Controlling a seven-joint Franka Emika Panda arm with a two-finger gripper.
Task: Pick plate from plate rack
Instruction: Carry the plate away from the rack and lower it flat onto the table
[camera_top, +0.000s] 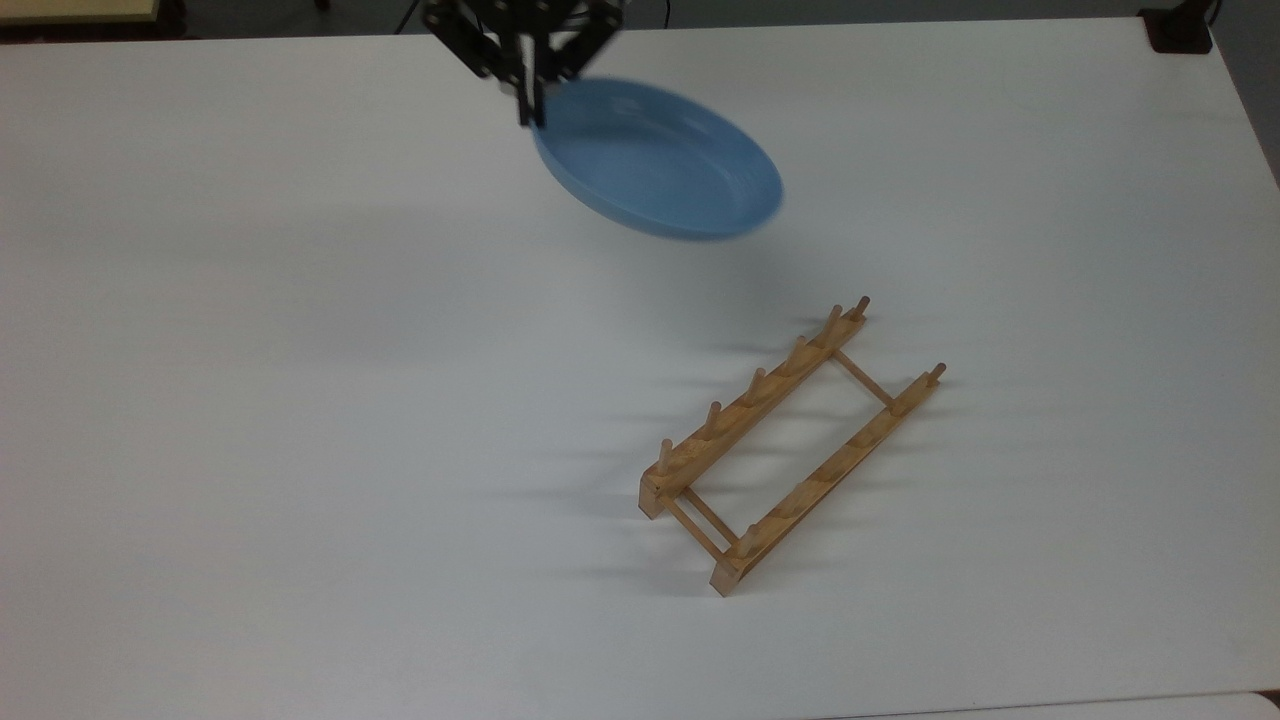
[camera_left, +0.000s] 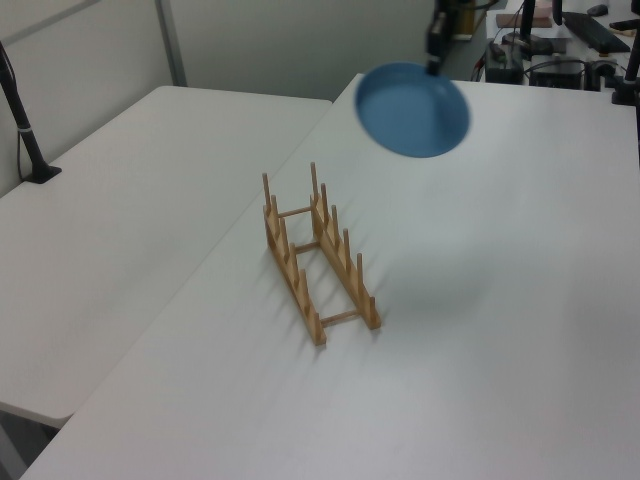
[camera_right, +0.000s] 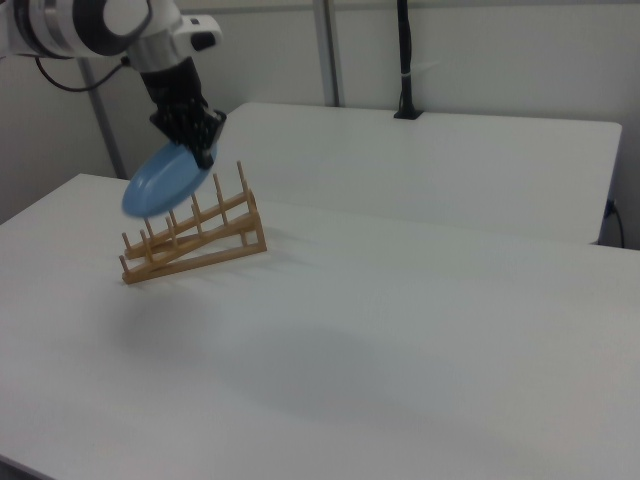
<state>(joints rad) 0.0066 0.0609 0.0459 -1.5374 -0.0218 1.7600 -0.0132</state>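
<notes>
Plate (camera_top: 660, 165): round, shallow, light blue, glossy. We find it in the air, clear of the rack and not touching the table, tilted so that its hollow face shows in the top view. In the top view it hangs near the upper edge, up and to the left of the rack; in the left view (camera_left: 414, 110) it sits above and to the right of the rack; in the right view (camera_right: 160, 180) it appears in front of the rack's upper pegs, seen nearly edge-on.

Gripper (camera_top: 527, 112): black, two-fingered, pinching the plate by its rim at the plate's upper-left edge in the top view. We see the fingers pressed together on that rim. In the right view (camera_right: 203, 150) it hangs from the arm (camera_right: 95, 25), white with a black wrist section, entering from the right view's upper left.

Plate rack (camera_top: 790, 445): light-brown wood, two parallel rails joined by thin crossbars, each rail with a row of upright pegs. It stands on the table with no plate between its pegs.

Table (camera_top: 250, 400): white, plain surface, carrying the rack. A faint shadow lies on it beside the rack in the left view.
</notes>
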